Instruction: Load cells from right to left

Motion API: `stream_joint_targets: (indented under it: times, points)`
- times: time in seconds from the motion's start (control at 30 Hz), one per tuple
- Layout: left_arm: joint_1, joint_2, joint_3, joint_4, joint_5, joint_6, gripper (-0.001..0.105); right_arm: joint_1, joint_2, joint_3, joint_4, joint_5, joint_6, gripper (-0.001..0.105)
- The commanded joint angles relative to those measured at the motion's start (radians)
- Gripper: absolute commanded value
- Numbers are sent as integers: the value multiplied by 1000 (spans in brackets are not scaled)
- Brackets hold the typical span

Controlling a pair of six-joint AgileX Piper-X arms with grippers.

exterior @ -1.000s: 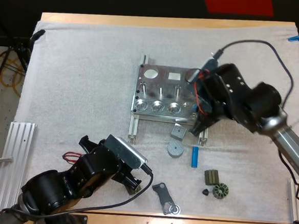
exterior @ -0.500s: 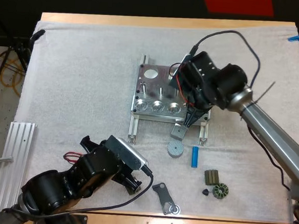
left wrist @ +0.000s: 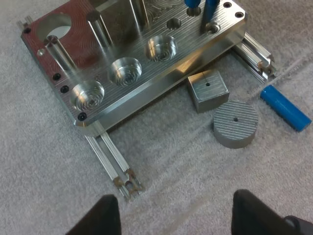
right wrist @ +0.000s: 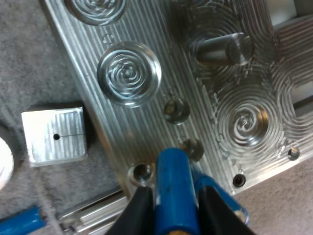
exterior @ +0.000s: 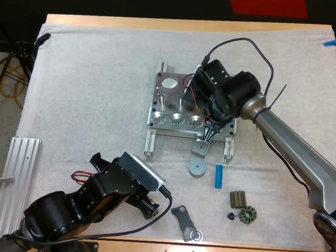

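The metal fixture (exterior: 172,103) (left wrist: 132,63) (right wrist: 234,112) lies mid-mat, with three round pockets along its front. My right gripper (exterior: 208,130) (right wrist: 171,215) hangs over the fixture's front right corner. It is shut on a blue cylinder (right wrist: 170,186) (left wrist: 210,14), whose tip is close above the small holes near that corner. A second blue cylinder (exterior: 218,176) (left wrist: 285,107) lies loose on the mat, in front of the fixture. My left gripper (exterior: 128,182) (left wrist: 171,215) is held high near the front edge, open and holding nothing.
A square metal block (exterior: 200,147) (left wrist: 208,89) (right wrist: 55,134) and a round ribbed disc (exterior: 197,167) (left wrist: 235,123) sit just in front of the fixture. Small dark parts (exterior: 238,198), a gear-like piece (exterior: 247,214) and a black bracket (exterior: 184,222) lie near the front. An aluminium rail (exterior: 15,173) lies at the left.
My right arm has swung left from beside the fixture's right end to over its front right corner, carrying the blue cylinder. The left arm has not moved.
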Motion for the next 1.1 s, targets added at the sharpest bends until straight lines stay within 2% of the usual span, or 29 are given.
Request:
stream_joint_targets:
  times: [0.0,0.37,1.07]
  points:
    - [0,-4,-4,-4,-1,3,50,-12,-2,-11,-9,6,-18,8]
    - [0,-4,-4,-4,-1,3,50,-56,22,-11,-24,1,-41,8]
    - [0,-4,-4,-4,-1,3,50,-56,74,-6,-26,-32,-47,8]
